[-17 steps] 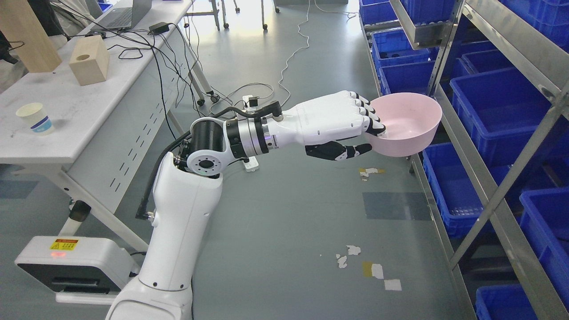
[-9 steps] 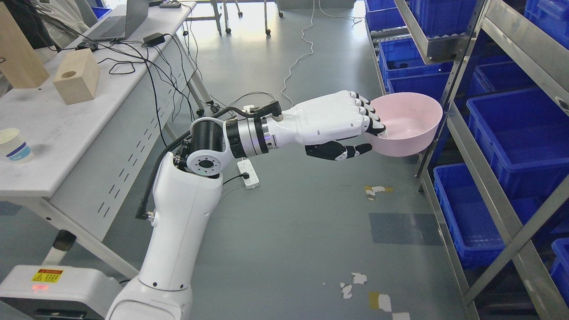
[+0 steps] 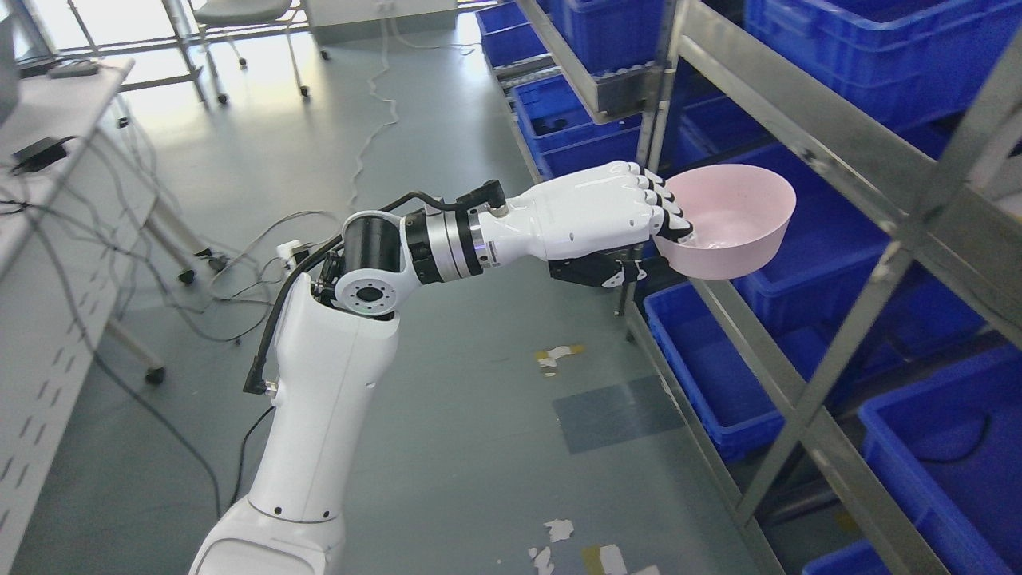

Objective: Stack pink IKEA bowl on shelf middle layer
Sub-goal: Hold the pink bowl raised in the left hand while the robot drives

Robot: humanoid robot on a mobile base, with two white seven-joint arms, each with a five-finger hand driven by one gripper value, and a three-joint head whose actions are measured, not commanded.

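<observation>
The left hand (image 3: pixel 615 224) grips the near rim of the pink bowl (image 3: pixel 730 220), fingers (image 3: pixel 667 209) hooked inside, thumb beneath. The bowl hangs upright in front of the metal shelf (image 3: pixel 798 136), above a blue bin (image 3: pixel 718 359). A white desk (image 3: pixel 48 200) stands far left.

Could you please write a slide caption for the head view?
Left hand grips pink bowl by its rim, beside metal shelf of blue bins.

Pale pink bowl (image 3: pixel 730 228); white left hand (image 3: pixel 607 220) with black fingertips; blue bins (image 3: pixel 718 367); grey metal shelf (image 3: pixel 806 136); grey-green floor (image 3: pixel 463 383).
</observation>
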